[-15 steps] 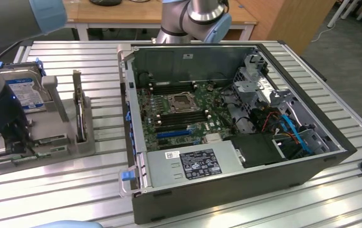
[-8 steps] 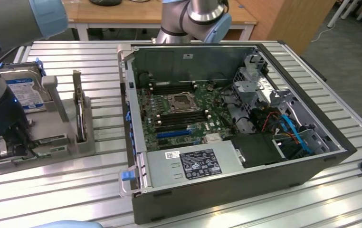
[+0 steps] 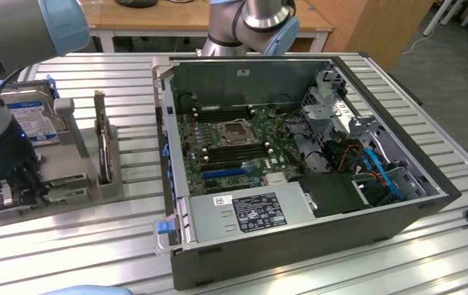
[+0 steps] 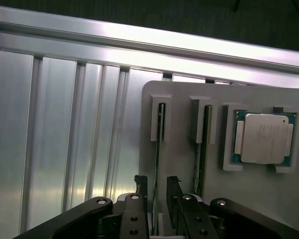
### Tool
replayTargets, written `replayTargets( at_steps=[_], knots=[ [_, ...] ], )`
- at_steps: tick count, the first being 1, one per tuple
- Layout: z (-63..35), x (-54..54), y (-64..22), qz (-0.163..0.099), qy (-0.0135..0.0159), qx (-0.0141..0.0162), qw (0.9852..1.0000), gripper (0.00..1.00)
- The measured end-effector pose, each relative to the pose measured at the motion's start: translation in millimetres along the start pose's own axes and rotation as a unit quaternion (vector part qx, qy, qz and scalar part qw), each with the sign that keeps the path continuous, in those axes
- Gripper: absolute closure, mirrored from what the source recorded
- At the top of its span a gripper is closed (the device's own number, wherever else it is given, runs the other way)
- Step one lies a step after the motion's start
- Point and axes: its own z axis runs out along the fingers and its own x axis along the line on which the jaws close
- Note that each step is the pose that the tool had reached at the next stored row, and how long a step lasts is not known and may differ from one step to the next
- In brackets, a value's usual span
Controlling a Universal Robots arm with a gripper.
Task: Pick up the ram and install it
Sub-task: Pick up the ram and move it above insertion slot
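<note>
A: The bench carries the open computer case, with the grey holder beside it. Where's the ram?

B: On edge in the holder's slot farthest from the CPU. The hand is partly open, straddling it and gripping nothing.

A: Advice?

B: I'd centre the stick, close squarely on its flat faces, and keep it upright so it won't bind.
</note>
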Motion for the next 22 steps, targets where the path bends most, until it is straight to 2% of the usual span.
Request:
replayTargets(
  at_steps=[6, 22],
  knots=[
    [5.2, -0.1, 0.4, 0.000, 0.0000, 0.0000, 1.0000, 0.70],
    [8.8, -3.4, 3.2, 0.000, 0.0002, 0.0007, 1.0000, 0.70]
  ],
)
